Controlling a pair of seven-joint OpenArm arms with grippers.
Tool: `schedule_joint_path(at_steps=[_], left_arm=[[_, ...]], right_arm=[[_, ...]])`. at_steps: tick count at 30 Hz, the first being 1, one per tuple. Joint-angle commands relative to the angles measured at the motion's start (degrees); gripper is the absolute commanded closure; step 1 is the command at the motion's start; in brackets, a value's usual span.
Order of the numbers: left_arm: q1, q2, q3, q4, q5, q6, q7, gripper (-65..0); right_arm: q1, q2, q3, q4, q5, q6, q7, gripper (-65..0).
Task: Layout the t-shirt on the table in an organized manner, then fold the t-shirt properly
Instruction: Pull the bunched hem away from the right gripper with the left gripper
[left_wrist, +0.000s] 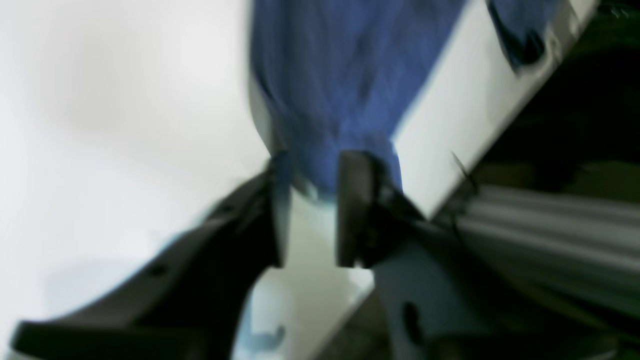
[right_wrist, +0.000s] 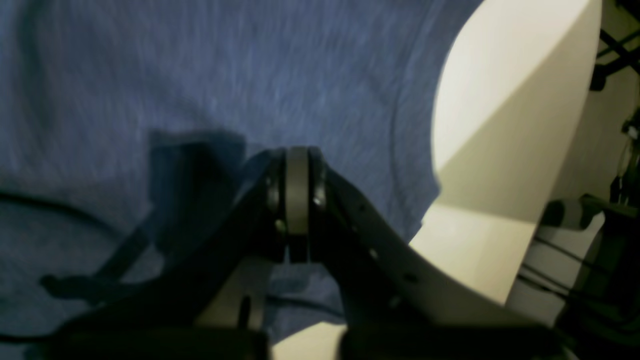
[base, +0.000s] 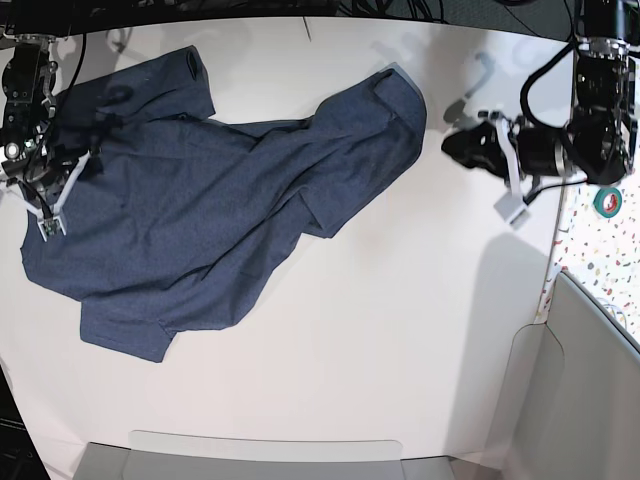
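T-shirt (base: 200, 215) is lying crumpled on the counter (base: 400, 330), sleeves skewed, so layout isn't done yet. Right hand (right_wrist: 297, 192) is sitting clamped shut w/ cloth right under it, hovering above it. Left hand (left_wrist: 310, 210) is hanging part-open, nothing gripped, shirt just ahead of its fingertips.

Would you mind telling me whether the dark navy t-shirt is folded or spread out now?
Neither: the dark navy heathered t-shirt lies rumpled on the white table, overlapping itself in creases, sleeves askew.

overhead base view, two close wrist views, all sharing t-shirt (base: 200, 200)
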Motion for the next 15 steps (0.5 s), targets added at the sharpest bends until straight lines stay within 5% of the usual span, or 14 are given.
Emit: schedule_joint_path(at_steps=[1, 3, 9, 15], left_arm=[[0.01, 0.44, -0.2, 0.91, 0.6, -0.17, -0.16, -5.0], [0.89, 4.31, 0.15, 0.74, 2.97, -0.17, -0.16, 0.0], [1.95, 19.96, 0.42, 0.56, 10.01, -0.17, -0.16, -0.4], [3.97, 22.69, 0.42, 0.56, 20.64, -0.17, -0.16, -0.4]], right_arm=[[1.64, -0.11, 0.51, 1.96, -0.3, -0.34, 0.7, 0.0], [2.7, -2.66, 0.51, 3.19, -0.3, -0.43, 0.53, 0.0], [3.13, -8.38, 0.24, 4.25, -0.3, -0.34, -2.9, 0.0], [0.5, -9.52, 0.07, 3.9, -0.47, -0.34, -3.25, 0.0]])
